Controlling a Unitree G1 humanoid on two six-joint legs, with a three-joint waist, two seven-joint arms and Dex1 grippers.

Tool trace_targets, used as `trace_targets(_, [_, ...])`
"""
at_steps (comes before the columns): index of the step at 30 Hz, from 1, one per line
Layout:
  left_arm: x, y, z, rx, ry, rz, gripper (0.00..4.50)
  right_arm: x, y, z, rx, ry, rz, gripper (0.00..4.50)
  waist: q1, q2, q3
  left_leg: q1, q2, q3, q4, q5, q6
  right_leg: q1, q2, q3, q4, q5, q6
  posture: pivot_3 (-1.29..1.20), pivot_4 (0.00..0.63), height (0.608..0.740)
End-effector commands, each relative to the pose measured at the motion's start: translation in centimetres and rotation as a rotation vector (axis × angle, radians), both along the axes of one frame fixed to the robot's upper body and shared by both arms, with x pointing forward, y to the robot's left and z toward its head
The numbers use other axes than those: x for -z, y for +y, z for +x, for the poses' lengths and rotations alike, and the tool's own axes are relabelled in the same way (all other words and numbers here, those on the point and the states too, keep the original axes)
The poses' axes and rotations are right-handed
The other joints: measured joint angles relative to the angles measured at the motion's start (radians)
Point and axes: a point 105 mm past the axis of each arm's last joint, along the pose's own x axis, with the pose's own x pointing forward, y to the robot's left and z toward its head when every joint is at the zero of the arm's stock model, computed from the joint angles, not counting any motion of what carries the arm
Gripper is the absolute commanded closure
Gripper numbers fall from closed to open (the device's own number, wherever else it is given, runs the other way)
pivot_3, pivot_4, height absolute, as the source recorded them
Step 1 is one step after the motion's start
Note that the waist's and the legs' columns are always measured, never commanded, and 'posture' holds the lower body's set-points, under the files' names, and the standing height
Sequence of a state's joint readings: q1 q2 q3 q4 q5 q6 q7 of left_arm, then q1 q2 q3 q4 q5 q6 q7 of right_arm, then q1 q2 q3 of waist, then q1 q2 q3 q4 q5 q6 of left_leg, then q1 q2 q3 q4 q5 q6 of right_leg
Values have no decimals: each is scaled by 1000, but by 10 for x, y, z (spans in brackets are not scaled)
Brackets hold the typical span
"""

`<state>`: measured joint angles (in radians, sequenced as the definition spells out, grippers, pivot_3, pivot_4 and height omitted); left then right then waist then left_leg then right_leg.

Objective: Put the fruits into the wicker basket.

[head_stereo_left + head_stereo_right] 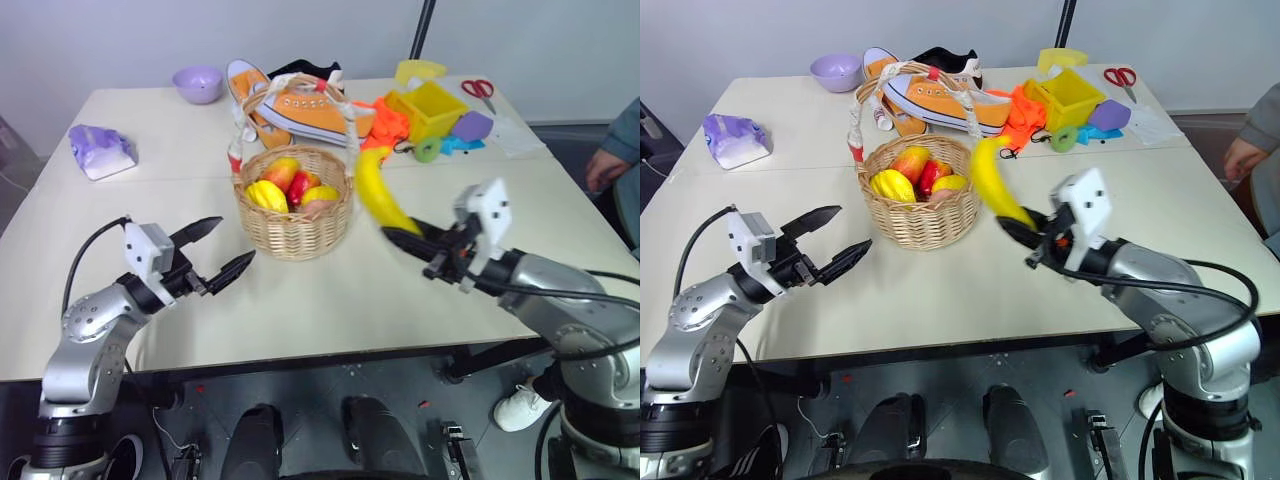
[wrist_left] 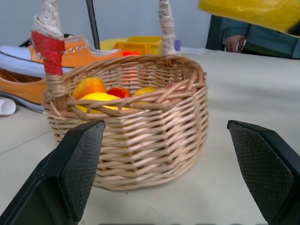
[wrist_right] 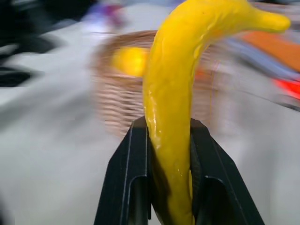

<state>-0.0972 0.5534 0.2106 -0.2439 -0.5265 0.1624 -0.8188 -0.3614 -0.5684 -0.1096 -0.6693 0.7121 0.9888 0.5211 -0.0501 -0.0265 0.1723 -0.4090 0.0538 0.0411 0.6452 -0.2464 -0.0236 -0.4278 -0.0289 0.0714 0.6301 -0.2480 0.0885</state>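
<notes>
Orange sneakers, a lilac bowl, a yellow bin and scissors are lying on the table.

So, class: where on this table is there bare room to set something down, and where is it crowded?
Bare: the table in front of the wicker basket, and between the basket and the purple packet. Crowded: behind the basket, with orange sneakers, yellow bin and scissors.

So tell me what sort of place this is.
Probably a robot test room, not a home: a plain table against a bare wall, scattered practice props like a wicker basket, sneaker and yellow bin.
</notes>
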Motion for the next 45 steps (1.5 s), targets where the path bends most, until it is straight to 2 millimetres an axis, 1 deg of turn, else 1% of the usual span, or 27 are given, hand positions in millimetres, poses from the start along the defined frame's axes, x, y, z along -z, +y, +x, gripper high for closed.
trace_targets(1, [-10,-6,2,19,-55,10,12,-1,21,10,-73,-32,-31,4165,5,0,0,0,0,1,0,0,0,0,0,0,0,0,0,0,150,740])
trace_targets(3, [-12,-7,3,21,-60,12,12,-4,30,23,-80,-77,-48,4165,6,-1,0,-1,0,1,0,0,0,0,-1,0,-1,0,0,0,150,740])
trace_targets(5, [-13,-9,1,23,-65,15,12,-9,36,40,-58,-92,-39,4165,6,-1,0,-1,0,1,0,0,0,-1,-1,0,0,0,0,0,150,740])
trace_targets(6, [-14,-9,0,23,-66,13,12,-10,38,46,-56,-93,-37,4165,5,-1,0,-1,0,1,0,0,0,-1,-1,0,0,0,0,0,150,740])
trace_targets(8, [-12,-10,-3,15,-62,12,12,-16,47,64,-30,-114,-12,4165,5,0,0,-1,0,1,0,0,0,-1,0,0,0,0,0,0,150,740])
trace_targets(10, [-10,-10,-5,7,-59,13,12,-17,57,74,-33,-128,-13,4165,5,-1,0,-1,0,1,0,0,0,-1,0,0,0,0,0,0,150,740])
trace_targets(12, [-10,-11,-7,-2,-57,5,12,-15,69,81,-50,-147,-37,4165,5,0,0,-1,0,1,0,0,0,-1,0,0,0,0,0,0,150,740])
trace_targets(14, [-10,-11,-7,-6,-57,5,12,-17,77,91,-33,-146,-19,3142,5,0,0,-1,0,1,-1,0,0,-1,0,0,1,0,1,0,150,740])
trace_targets(15, [-9,-11,-7,-9,-54,-1,12,-19,80,94,-34,-156,-23,2803,5,0,0,-1,0,1,-1,0,0,-1,0,0,1,0,1,0,150,740])
trace_targets(17, [-8,-13,-8,-10,-56,4,12,-18,84,98,-36,-152,-26,1796,8,0,0,-1,0,1,0,0,0,-1,0,0,1,1,1,0,150,740])
trace_targets(20, [-9,-15,-9,-8,-55,-4,12,-13,79,99,-24,-145,-40,336,10,-1,0,-1,0,1,0,0,0,-1,-1,0,1,0,1,0,150,740])
trace_targets(21, [-9,-14,-9,-10,-56,-7,12,-12,78,98,-27,-146,-41,26,9,-1,0,-2,0,1,0,0,0,-1,-1,0,0,0,1,0,150,740])
trace_targets(24, [-9,-13,-9,-16,-54,-1,12,-19,62,94,2,-175,-31,26,9,-1,0,-2,0,1,0,0,0,-1,-1,0,0,0,1,0,150,740])
trace_targets(26, [-9,-11,-10,-14,-51,-3,12,-31,45,85,13,-182,36,26,9,-1,0,-2,0,1,0,0,0,-1,-1,0,1,0,1,0,150,740])
trace_targets(28, [-8,-10,-11,-13,-48,-5,12,-37,34,73,-1,-184,78,26,9,-1,0,-2,0,1,-1,0,0,-1,-1,0,1,0,1,0,150,740])
trace_targets(29, [-8,-9,-11,-12,-46,-3,12,-34,28,67,7,-185,84,26,8,-1,0,-2,0,1,-1,0,0,-1,-1,0,1,0,1,0,150,740])
trace_targets(31, [-8,-7,-10,-12,-45,1,12,-22,14,59,50,-181,77,26,9,-1,0,-2,0,1,-1,0,0,-1,-1,-1,1,0,1,0,150,740])
trace_targets(33, [-7,-3,-6,-22,-43,-2,12,-11,1,55,119,-189,69,26,7,-1,0,-1,0,0,-1,0,0,-1,-1,-1,1,0,1,0,150,740])
trace_targets(34, [-7,-2,-5,-25,-44,-3,12,-10,-4,55,165,-195,89,26,7,-1,0,-1,0,0,-1,0,0,-1,-1,-1,1,0,1,0,150,740])
trace_targets(35, [-7,-2,-3,-27,-43,-7,12,-10,-8,57,214,-199,108,26,5,-1,0,-1,0,1,-1,0,0,-1,-1,0,1,0,0,0,150,740])
trace_targets(37, [-8,-2,-3,-20,-39,-14,12,-10,-18,68,337,-227,101,26,-1,-1,0,-1,0,2,0,0,0,-1,0,0,1,1,0,0,150,740])
trace_targets(41, [-7,-2,-7,7,-11,-25,12,-20,-14,84,398,-256,156,26,-5,-1,0,0,0,2,0,0,0,-2,0,0,2,1,0,0,150,740])
trace_targets(44, [-6,3,-5,-13,-10,-20,12,-23,-11,104,447,-280,131,26,-5,-1,0,0,0,1,0,0,0,-2,0,0,2,1,0,0,150,740])
trace_targets(45, [-7,5,-5,-25,-17,-12,12,-25,-6,111,447,-274,147,26,-3,-1,0,0,0,1,0,0,0,-2,0,0,1,1,0,0,150,740])
